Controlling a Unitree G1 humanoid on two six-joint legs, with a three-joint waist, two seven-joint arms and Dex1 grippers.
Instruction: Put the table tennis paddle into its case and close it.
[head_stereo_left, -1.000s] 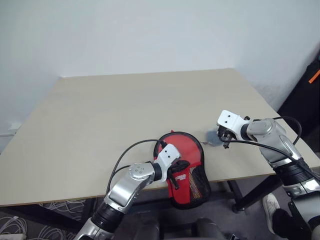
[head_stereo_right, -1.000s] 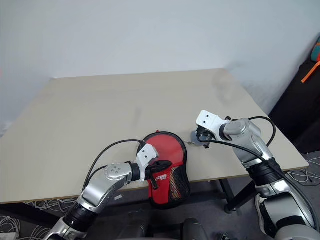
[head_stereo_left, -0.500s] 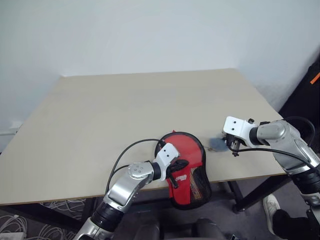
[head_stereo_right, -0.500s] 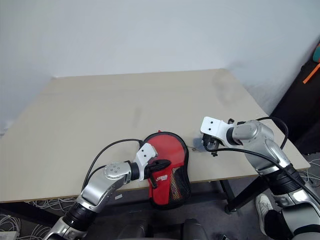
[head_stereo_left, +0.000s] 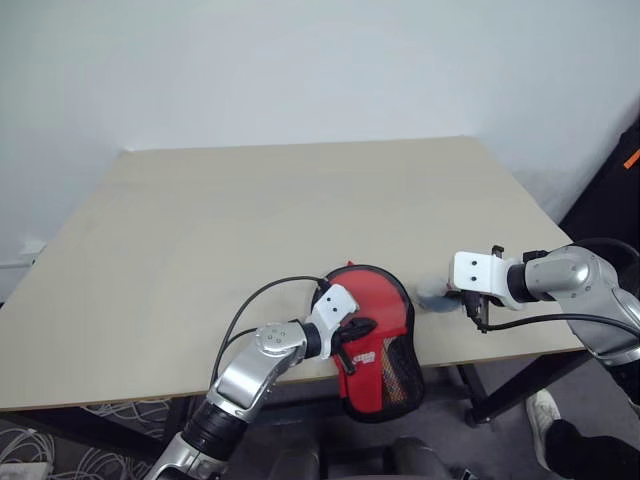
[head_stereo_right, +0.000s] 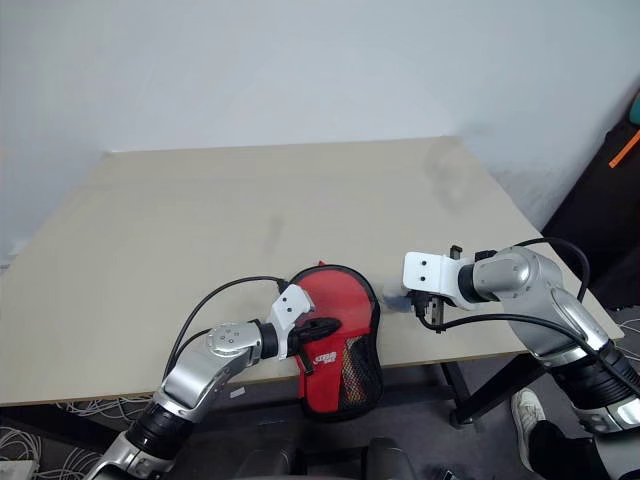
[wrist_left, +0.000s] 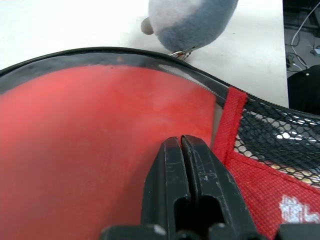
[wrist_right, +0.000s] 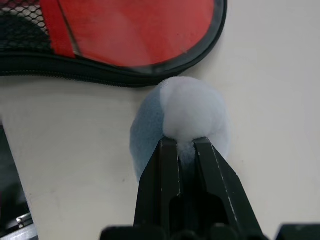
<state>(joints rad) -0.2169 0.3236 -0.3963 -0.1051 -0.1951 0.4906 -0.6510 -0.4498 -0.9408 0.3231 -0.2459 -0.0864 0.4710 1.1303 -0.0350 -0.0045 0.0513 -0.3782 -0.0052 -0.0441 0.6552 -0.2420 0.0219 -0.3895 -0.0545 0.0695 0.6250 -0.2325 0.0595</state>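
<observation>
The black case (head_stereo_left: 392, 372) lies at the table's front edge, its mesh end hanging over the edge. The table tennis paddle's red face (head_stereo_left: 385, 300) shows through the case's clear side; its handle is hidden. My left gripper (head_stereo_left: 352, 336) is shut, fingertips (wrist_left: 172, 150) resting on the clear side over the red face. A small pale grey-blue plush lump (head_stereo_left: 432, 292) sits on the table just right of the case rim, joined to it by a metal ring (wrist_left: 178, 53). My right gripper (wrist_right: 186, 143) is shut on this lump (wrist_right: 192, 112), pointing down at it.
The light wooden table (head_stereo_left: 250, 220) stretches wide behind the case toward a white wall. Its front edge runs closer to me than both grippers. A black object with an orange mark (head_stereo_left: 625, 170) stands off the table's right side.
My right gripper has drawn back toward the table's front right and rolled at the wrist, with the plush lump shifting slightly along. The left gripper and the case have stayed put.
</observation>
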